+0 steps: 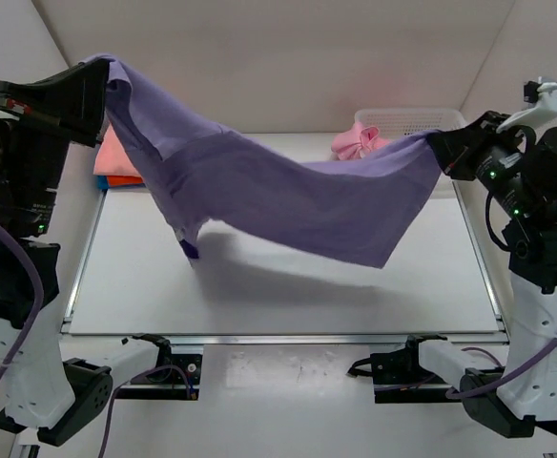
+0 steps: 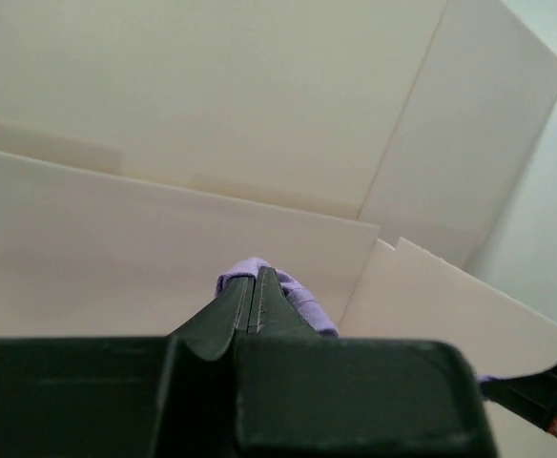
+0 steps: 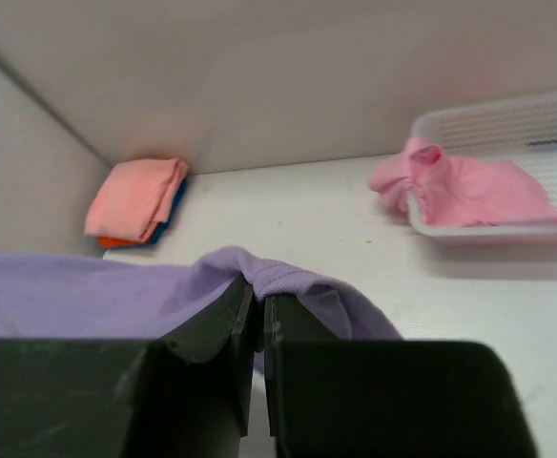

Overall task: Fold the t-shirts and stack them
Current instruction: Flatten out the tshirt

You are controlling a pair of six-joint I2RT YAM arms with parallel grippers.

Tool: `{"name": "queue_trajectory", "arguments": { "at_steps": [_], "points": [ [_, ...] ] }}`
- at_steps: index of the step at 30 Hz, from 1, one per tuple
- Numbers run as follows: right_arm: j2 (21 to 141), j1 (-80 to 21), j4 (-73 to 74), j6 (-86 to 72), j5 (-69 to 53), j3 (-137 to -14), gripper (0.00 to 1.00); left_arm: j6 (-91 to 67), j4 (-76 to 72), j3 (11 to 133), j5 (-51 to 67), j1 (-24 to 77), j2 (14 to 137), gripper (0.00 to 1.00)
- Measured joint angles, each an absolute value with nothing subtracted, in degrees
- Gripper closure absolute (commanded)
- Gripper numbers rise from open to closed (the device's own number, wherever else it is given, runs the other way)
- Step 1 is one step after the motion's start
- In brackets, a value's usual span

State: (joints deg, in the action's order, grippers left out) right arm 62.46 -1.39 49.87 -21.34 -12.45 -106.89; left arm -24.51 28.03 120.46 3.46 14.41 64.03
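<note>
Between the two raised arms, the lavender-purple t-shirt (image 1: 288,191) hangs spread in mid-air. The left hand (image 1: 100,69) is clamped on one end up high, and the right hand (image 1: 443,145) pinches the opposite edge lower down. Both wrist views show the jaws closed tight on purple cloth.

A corner sags below the left hand toward the desk (image 1: 355,296); whether it touches cannot be told. Under the span the white surface looks open enough to lay the shirt flat, though the enclosure walls stand close outside each hand.

Beyond the left hand, by the back wall, a salmon-pink t-shirt (image 3: 135,198) tops a folded pile, with blue (image 3: 172,205) and orange (image 3: 116,241) beneath. Three appear done.

Beyond the right hand, a light pink t-shirt (image 3: 460,186) spills crumpled over the rim of a white mesh basket (image 3: 507,114). Two shirts seem left to fold.
</note>
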Motion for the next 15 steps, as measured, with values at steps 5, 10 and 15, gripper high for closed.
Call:
{"name": "queue_trajectory", "arguments": {
  "at_steps": [5,10,15],
  "points": [
    [67.83,-5.30,48.36,-20.78,-14.57,-107.68,0.99,-23.75,25.65,117.10,4.21,10.52,65.23,1.00],
    [79.75,-7.44,46.24,-20.10,-15.09,-105.86,1.00,-24.88,23.97,111.07,9.85,4.69,74.39,1.00],
    [94.89,-7.88,46.96,-18.98,-15.38,-107.83,1.00,-24.18,26.46,113.03,13.89,2.63,91.46,1.00]
  ]
}}
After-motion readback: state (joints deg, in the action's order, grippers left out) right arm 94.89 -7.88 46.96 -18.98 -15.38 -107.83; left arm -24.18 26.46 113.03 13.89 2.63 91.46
